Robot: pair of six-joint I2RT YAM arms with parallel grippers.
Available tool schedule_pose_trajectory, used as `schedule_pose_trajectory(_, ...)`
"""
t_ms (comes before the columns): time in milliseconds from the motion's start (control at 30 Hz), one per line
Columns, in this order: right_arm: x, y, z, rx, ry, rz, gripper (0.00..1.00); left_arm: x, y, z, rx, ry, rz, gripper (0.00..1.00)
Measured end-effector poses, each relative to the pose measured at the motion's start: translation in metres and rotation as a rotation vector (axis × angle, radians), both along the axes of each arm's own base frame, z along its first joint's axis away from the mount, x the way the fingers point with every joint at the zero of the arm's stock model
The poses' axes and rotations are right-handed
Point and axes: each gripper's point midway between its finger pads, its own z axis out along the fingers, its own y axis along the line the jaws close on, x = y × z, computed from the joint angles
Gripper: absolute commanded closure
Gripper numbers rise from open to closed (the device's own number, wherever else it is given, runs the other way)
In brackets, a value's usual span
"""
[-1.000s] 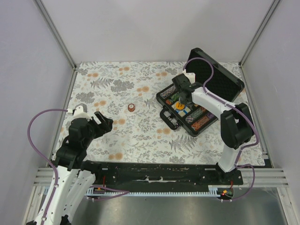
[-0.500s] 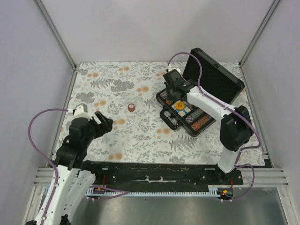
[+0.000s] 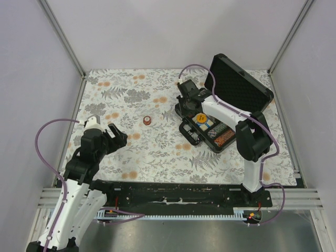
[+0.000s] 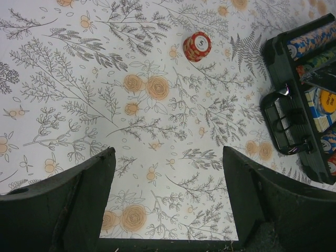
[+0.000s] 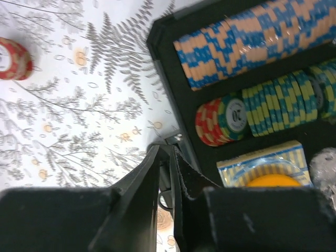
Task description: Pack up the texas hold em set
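Where the left wall (image 3: 31,79) and its metal post (image 3: 63,42) close off the table, the left gripper (image 3: 116,137) hovers near that edge over the flower-printed cloth (image 3: 131,97). Its fingers (image 4: 79,199) are spread wide, with only cloth showing between them; they hold and touch nothing. Ahead and to its right, a wide stretch of cloth runs toward the middle. A short stack of red chips (image 3: 147,121) sits there, well apart from both grippers.

Further right, the right gripper (image 3: 182,109) reaches down at the left end of the black case (image 3: 190,134), just beside its outer wall. In the wrist view its fingers (image 5: 136,194) are drawn almost together, with only a dark slit between them and nothing visibly pinched. The tips hang over the case's edge by a metal fitting; whether they touch it cannot be told.

Inside the case lie rows of chips (image 5: 247,42), orange-and-blue and green-and-yellow, and a blue card deck (image 5: 236,163) with a yellow disc (image 5: 273,182) on it. The lid (image 3: 241,84) stands open, tilted toward the back right corner, close to the right post (image 3: 286,47) and wall.
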Motion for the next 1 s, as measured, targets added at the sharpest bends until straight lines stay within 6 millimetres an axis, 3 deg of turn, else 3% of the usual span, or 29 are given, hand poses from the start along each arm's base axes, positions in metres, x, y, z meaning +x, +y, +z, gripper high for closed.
schedule_pose_trajectory(200, 0.012, 0.029, 0.016, 0.061, -0.037, 0.046, 0.78, 0.005, -0.005, -0.013, 0.004, 0.063, -0.018, 0.12)
schedule_pose_trajectory(300, 0.019, 0.042, 0.018, 0.082, -0.055, 0.063, 0.75, 0.009, -0.01, -0.029, 0.011, 0.146, -0.036, 0.12)
schedule_pose_trajectory(367, 0.02, 0.05, 0.016, 0.089, -0.059, 0.08, 0.69, 0.012, -0.013, -0.042, 0.019, 0.207, -0.042, 0.12)
schedule_pose_trajectory(567, 0.022, 0.064, 0.003, 0.092, -0.058, 0.127, 0.65, 0.029, -0.022, -0.073, 0.029, 0.334, -0.061, 0.13)
schedule_pose_trajectory(800, 0.023, 0.069, 0.001, 0.106, -0.055, 0.149, 0.61, 0.071, -0.039, -0.092, 0.021, 0.397, -0.085, 0.12)
schedule_pose_trajectory(1000, 0.011, 0.075, 0.0, 0.154, 0.008, 0.148, 0.6, 0.126, -0.061, -0.084, -0.004, 0.36, -0.134, 0.11)
